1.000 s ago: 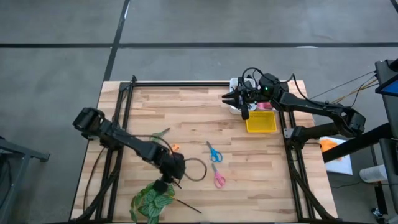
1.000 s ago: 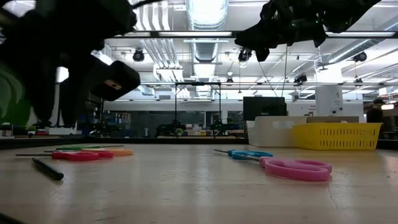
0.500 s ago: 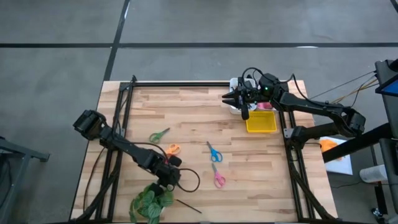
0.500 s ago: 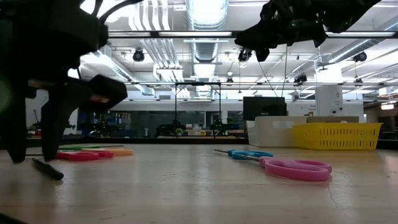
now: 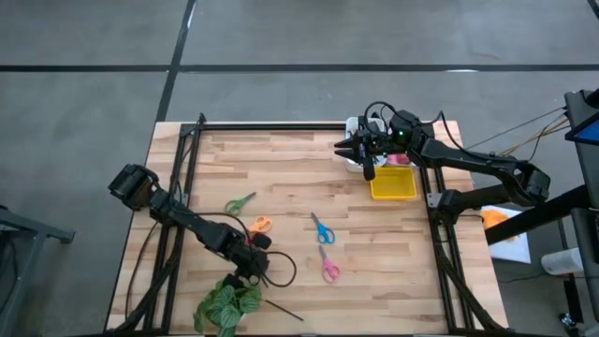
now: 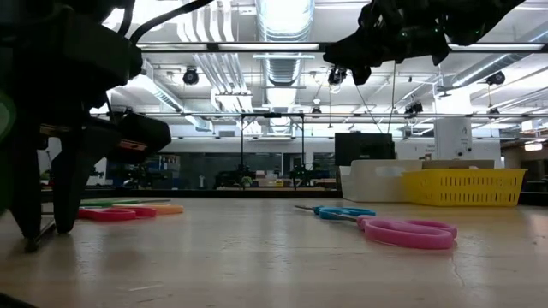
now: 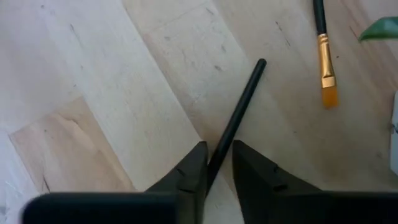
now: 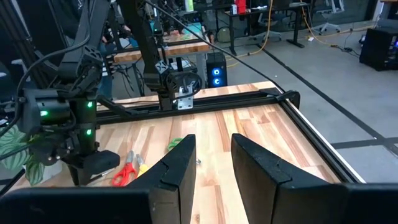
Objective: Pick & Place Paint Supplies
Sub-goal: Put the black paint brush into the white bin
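My left gripper points down at the table near its front left, just beyond the green plant. It is open, its fingers either side of a thin black brush handle that lies flat on the wood. A second brush with a gold ferrule and orange bristles lies close by. Green, orange, blue and pink scissors lie flat mid-table. My right gripper hangs open and empty, high over the far right. My left gripper comes down from above with one finger on each side of the black handle, and the handle runs out ahead of them. I cannot tell whether the fingers touch it. The brush lies flat on the table.
A yellow basket and a white bin stand at the far right, below my right arm. A thin dark brush lies beside the plant. A black cable loop trails from my left arm. Bare wood lies mid-table and near right.
My left gripper has sunk to the table and drifted toward the near edge, settling astride the black brush handle. The brush has stayed on the table.
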